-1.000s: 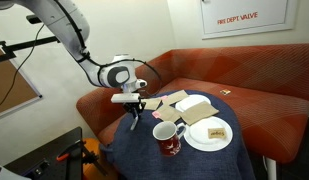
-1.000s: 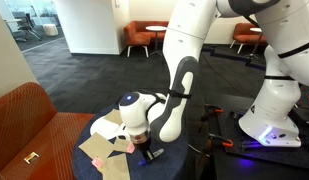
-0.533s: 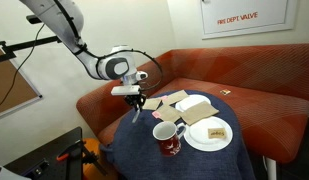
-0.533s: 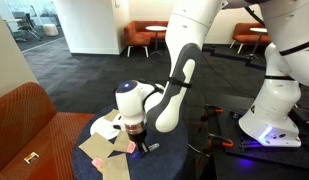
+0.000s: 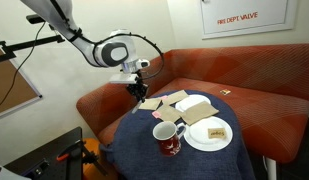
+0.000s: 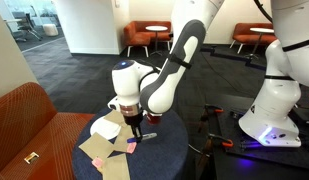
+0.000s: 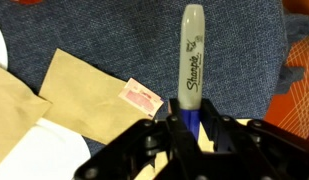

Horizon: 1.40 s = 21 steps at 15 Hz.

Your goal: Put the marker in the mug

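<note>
My gripper (image 5: 137, 92) is shut on the marker (image 7: 191, 60), a blue-capped pen with a grey body that sticks out from between the fingers in the wrist view. The gripper holds it in the air above the blue table's back edge, also seen in an exterior view (image 6: 135, 130). The dark red mug (image 5: 170, 136) with white inside and white handle stands upright on the table, in front of and to the right of the gripper, next to the white plate. The mug is mostly hidden in the wrist view.
A white plate (image 5: 197, 139) with a brown packet sits beside the mug. Tan envelopes (image 5: 190, 104) and two small pink packets (image 7: 141, 96) lie on the round blue table (image 5: 199, 161). A red sofa (image 5: 264, 100) runs behind the table.
My gripper has risen from the table surface with the marker in it and moved slightly toward the sofa. The mug and plate have not moved.
</note>
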{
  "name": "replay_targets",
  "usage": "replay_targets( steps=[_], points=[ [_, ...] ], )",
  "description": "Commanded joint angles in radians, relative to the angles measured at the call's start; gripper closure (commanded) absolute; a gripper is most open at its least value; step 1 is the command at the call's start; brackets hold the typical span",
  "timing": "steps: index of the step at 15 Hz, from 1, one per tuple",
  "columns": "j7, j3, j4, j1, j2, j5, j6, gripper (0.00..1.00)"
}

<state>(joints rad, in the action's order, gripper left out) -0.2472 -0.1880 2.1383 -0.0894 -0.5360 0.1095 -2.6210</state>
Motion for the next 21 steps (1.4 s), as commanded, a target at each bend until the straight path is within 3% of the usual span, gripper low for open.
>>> replay_targets(
  steps=[1, 7, 12, 16, 21],
  points=[
    [0.086, 0.023, 0.055, -0.008, 0.109, -0.034, 0.046, 0.94],
    [0.310, 0.090, 0.121, -0.036, 0.218, -0.033, 0.022, 0.94],
    [0.589, 0.182, 0.202, -0.095, 0.311, 0.037, -0.015, 0.94],
    [0.901, 0.270, 0.260, -0.153, 0.368, 0.202, -0.060, 0.94],
    [1.302, 0.476, 0.268, -0.303, 0.381, 0.466, -0.069, 0.94]
  ],
)
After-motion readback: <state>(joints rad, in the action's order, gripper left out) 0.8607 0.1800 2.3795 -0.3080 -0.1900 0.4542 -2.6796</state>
